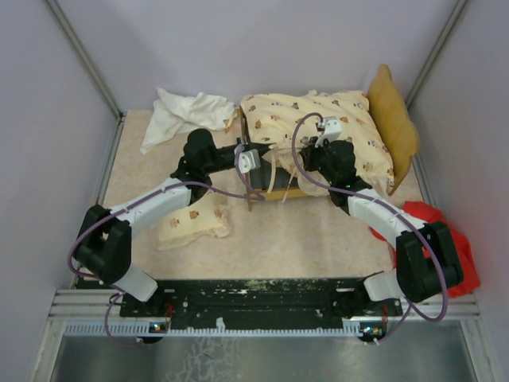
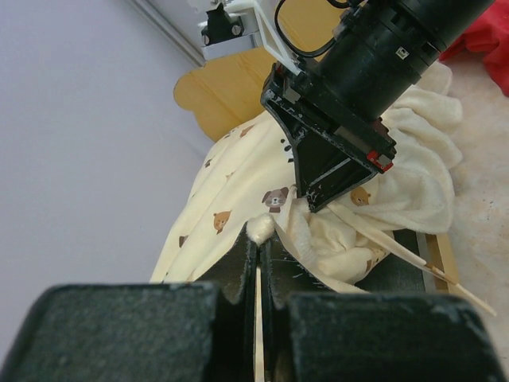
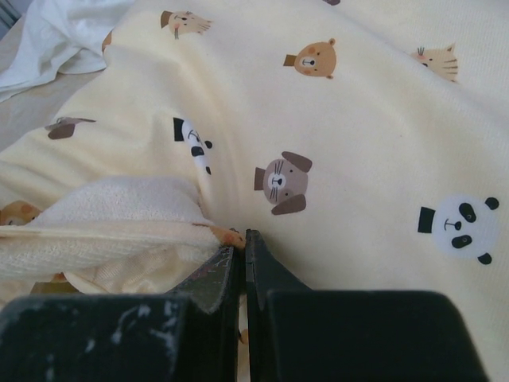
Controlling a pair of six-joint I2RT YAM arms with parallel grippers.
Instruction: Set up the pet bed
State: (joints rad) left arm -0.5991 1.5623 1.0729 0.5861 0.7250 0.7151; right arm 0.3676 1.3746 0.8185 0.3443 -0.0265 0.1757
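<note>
Cream animal-print cushion point(image 1: 318, 127) rumpled on light-yellow bed frame point(image 1: 392, 119); small matching pillow point(image 1: 195, 223) well apart.

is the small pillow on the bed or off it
Off. The pillow lies on the table beside the bed frame, apart from the cushion on it.

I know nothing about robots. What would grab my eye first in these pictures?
First, the big cream cushion printed with little animal faces, heaped on a light wooden bed frame at the back of the table. The left arm and right arm meet at its near edge, jaws pinched shut on the fabric. A bright red cloth lies on the right, by the right arm.
</note>
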